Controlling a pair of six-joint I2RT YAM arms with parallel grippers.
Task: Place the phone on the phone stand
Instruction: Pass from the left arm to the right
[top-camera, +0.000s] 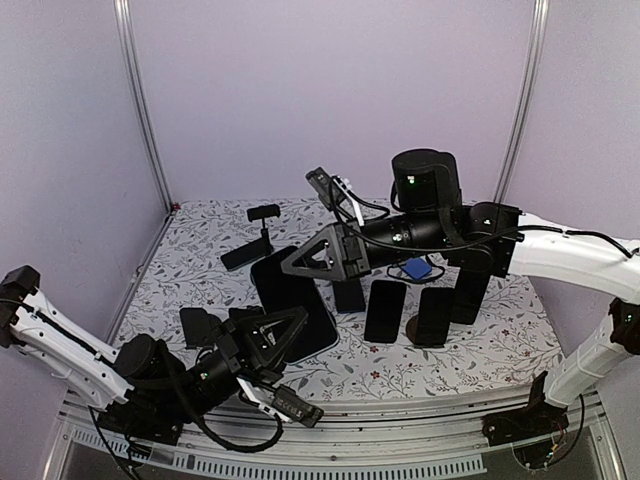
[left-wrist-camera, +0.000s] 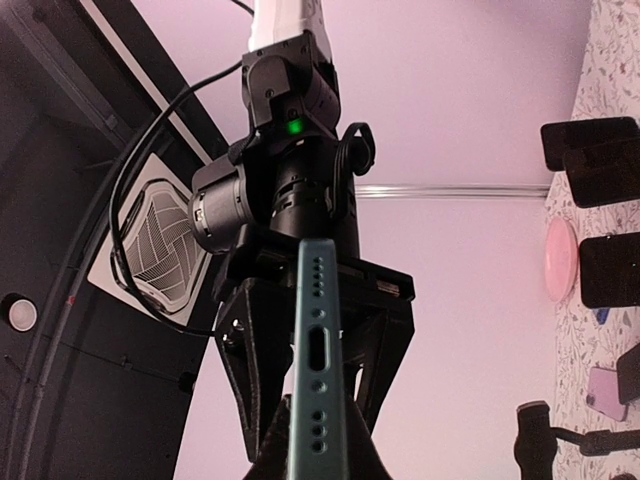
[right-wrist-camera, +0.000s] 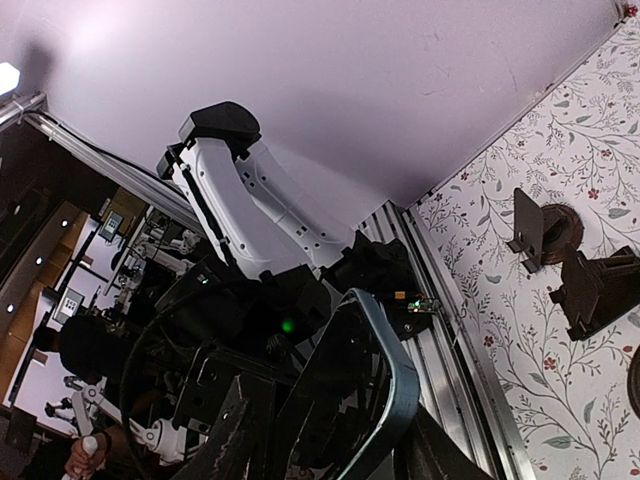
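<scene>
Phone (top-camera: 298, 305), teal-edged: mid-frame, held off the table. Its long axis runs up-frame and tilts left. The left gripper (top-camera: 290, 322) is clamped on its lower end. The right gripper (top-camera: 295, 265) has its jaws around the upper end, grip not discernible. The stand (top-camera: 263, 214) is just up-left.

Phone (top-camera: 298, 310) over table (top-camera: 190, 265) centre — row of standing phones (top-camera: 385, 310) to right; phone stand (top-camera: 263, 232) behind-left.
</scene>
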